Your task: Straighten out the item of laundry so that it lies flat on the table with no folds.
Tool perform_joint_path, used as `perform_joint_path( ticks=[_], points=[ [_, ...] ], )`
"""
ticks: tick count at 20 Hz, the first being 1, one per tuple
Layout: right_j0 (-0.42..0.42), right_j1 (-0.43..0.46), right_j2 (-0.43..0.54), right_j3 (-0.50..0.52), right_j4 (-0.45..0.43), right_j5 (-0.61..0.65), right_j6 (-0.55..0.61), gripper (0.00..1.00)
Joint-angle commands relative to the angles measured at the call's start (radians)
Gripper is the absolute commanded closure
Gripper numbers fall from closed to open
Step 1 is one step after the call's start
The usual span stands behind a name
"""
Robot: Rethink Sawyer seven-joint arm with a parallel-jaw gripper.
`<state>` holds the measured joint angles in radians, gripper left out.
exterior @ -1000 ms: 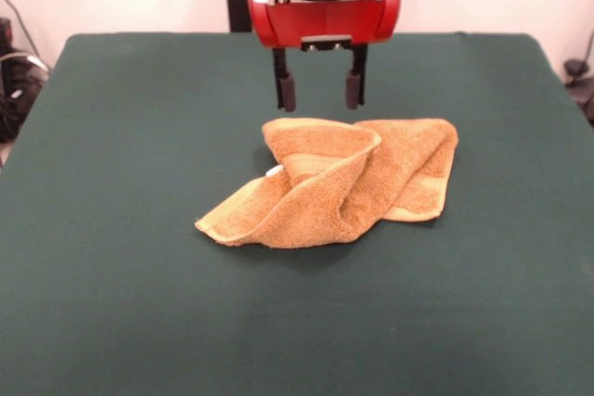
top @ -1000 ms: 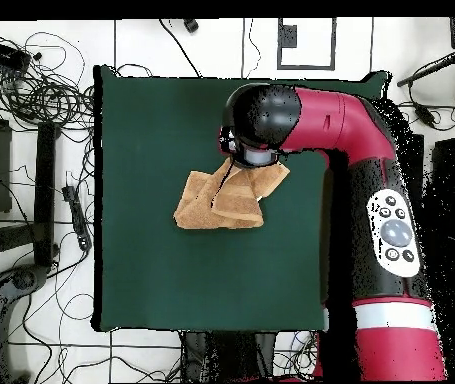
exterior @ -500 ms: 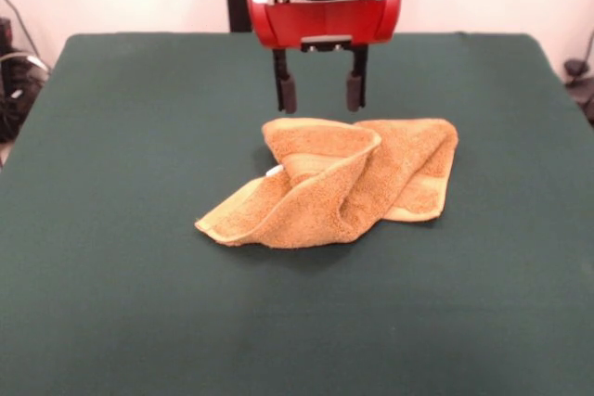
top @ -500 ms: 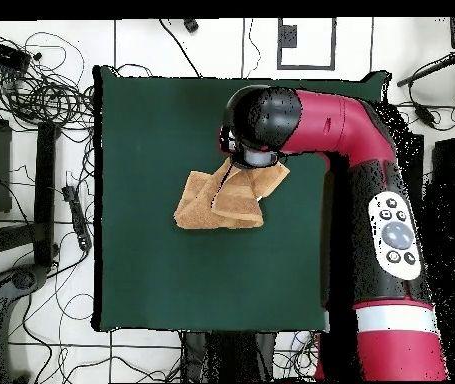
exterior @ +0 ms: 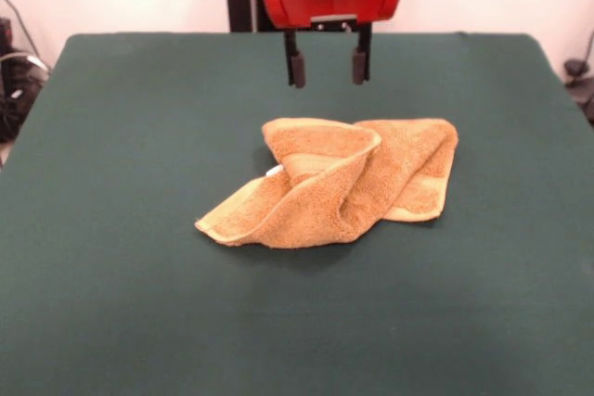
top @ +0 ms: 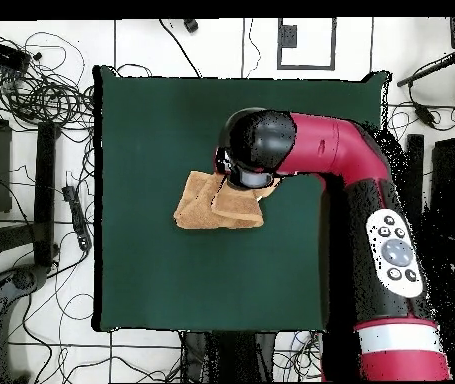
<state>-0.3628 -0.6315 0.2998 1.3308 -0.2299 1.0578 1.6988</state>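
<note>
Front view shows my end effector [exterior: 325,67] spread and empty above the bunched towel [exterior: 339,180], so I should grab one loose corner and pull it sideways.

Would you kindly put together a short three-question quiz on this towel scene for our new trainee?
1. True or false: the towel lies flat with no folds.
2. Multiple choice: the gripper is (A) shut on the towel, (B) open and above the towel, not touching it, (C) pressed onto the bare table.
3. Fill in: a small ____ tag peeks out at the towel's fold.

Key: 1 false, it is folded over itself; 2 B; 3 white.
</note>
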Motion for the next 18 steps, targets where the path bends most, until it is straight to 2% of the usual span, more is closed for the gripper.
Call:
perform_joint_path(
  ticks=[1, 9, 18],
  points=[
    [-0.005, -0.025, 0.016, 0.225, 0.043, -0.094, 0.087, 0.00],
    [-0.005, -0.015, 0.018, 0.191, 0.043, -0.061, 0.074, 0.00],
    [-0.002, 0.041, 0.013, 0.015, 0.044, 0.096, 0.056, 0.00]
  ],
)
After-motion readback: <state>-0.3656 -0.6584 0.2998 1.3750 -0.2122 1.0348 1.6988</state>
